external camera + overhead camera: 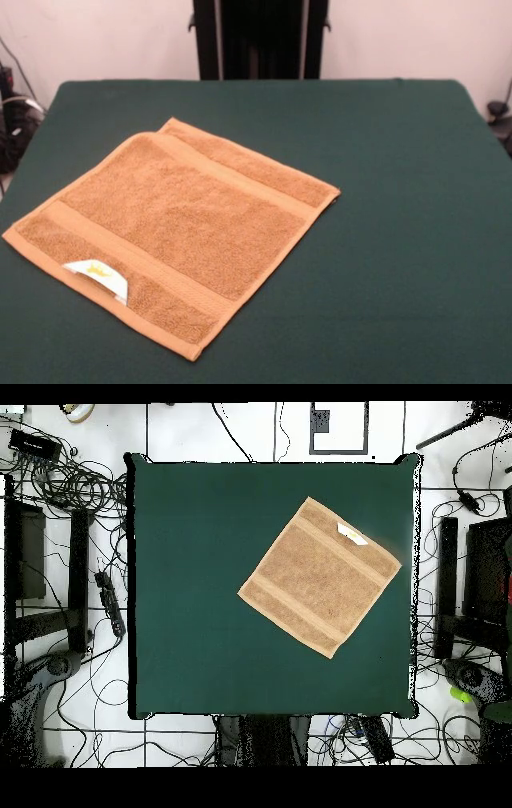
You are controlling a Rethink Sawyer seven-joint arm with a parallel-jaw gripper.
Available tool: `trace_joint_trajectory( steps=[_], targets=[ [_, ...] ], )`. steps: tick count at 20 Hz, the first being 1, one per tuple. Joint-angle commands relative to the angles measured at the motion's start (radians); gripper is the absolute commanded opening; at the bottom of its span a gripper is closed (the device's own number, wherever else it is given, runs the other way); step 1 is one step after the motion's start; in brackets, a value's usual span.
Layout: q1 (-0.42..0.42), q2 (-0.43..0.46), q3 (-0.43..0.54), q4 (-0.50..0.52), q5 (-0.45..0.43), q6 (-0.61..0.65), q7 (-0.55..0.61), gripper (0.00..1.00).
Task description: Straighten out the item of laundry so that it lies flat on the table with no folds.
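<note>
The orange-tan towel [180, 224] lies spread out on the dark green table [400, 240], left of centre and turned at an angle. Two flat woven bands cross it. Its small white tag [98, 276] lies on top at the near left edge. Along the far edge, by the far left corner, a strip looks like a second layer showing from under a rounded ridge. In the overhead view the towel [320, 577] sits as a diamond on the table's [200, 634] right half, with the tag [351, 533] on its upper right edge. No gripper or arm shows in either view.
The robot's black pedestal [260, 38] stands behind the table's far edge, and its base [265, 739] shows below the table in the overhead view. Tangled cables [70, 484] and dark equipment [470, 584] lie on the floor round the table.
</note>
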Motion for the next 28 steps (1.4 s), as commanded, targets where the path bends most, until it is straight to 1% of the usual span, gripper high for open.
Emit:
trace_joint_trajectory(
  steps=[1,4,8,14,19,24,28],
  targets=[
    [0.031,-0.086,0.044,0.01,0.034,0.236,-0.174,0.0],
    [0.028,-0.058,0.056,0.068,0.031,0.13,-0.135,0.0],
    [0.025,0.009,0.07,0.136,0.022,-0.038,-0.075,0.0],
    [0.017,0.116,0.095,0.181,-0.01,-0.234,-0.068,0.0],
    [0.033,0.161,0.078,0.185,-0.037,-0.336,-0.036,0.0],
    [0.043,0.171,0.059,0.187,-0.036,-0.377,-0.012,0.0],
    [0.066,0.184,0.024,0.174,-0.06,-0.428,0.033,0.0]
  ],
)
